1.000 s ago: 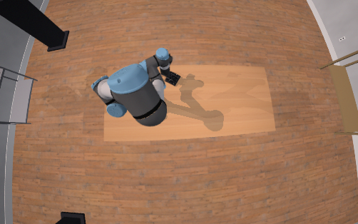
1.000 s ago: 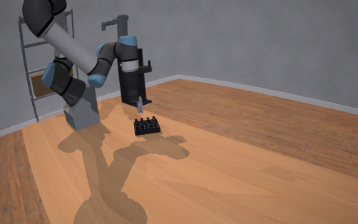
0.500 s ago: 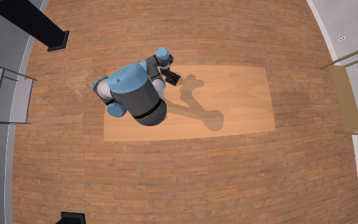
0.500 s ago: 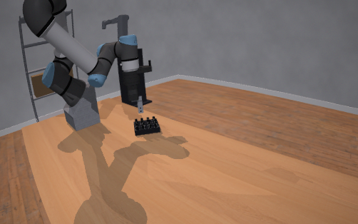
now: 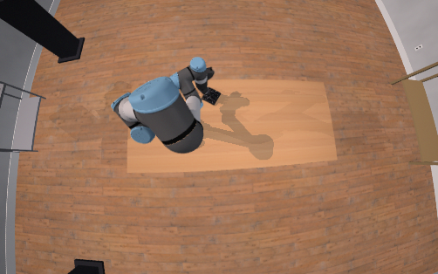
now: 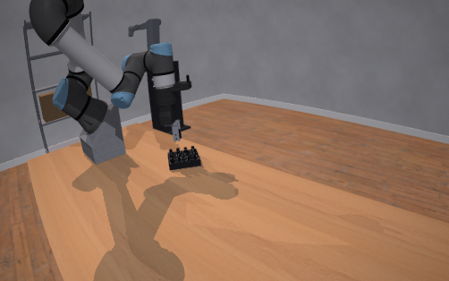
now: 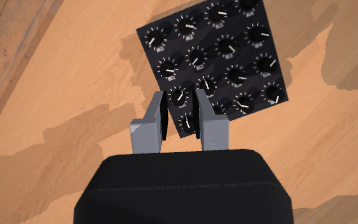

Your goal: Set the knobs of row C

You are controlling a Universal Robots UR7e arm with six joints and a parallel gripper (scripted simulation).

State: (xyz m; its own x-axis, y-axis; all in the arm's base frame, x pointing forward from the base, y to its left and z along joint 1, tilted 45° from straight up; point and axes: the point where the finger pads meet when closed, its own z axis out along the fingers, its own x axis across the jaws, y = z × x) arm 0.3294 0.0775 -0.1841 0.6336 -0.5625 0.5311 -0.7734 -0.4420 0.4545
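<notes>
The box's printed knob names are too small to read in the wrist view.

the table looks like smooth wood (pale), the knob box matt.

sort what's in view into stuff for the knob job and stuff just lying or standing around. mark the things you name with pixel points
For the job:
- knob box (image 5: 211, 96) (image 6: 184, 165) (image 7: 212, 67)
- end effector (image 6: 176, 138) (image 7: 180, 105)

Not for the job:
- metal shelf rack (image 6: 29, 72)
- black column (image 5: 39, 26)
- wall outlet (image 5: 419, 47)
</notes>
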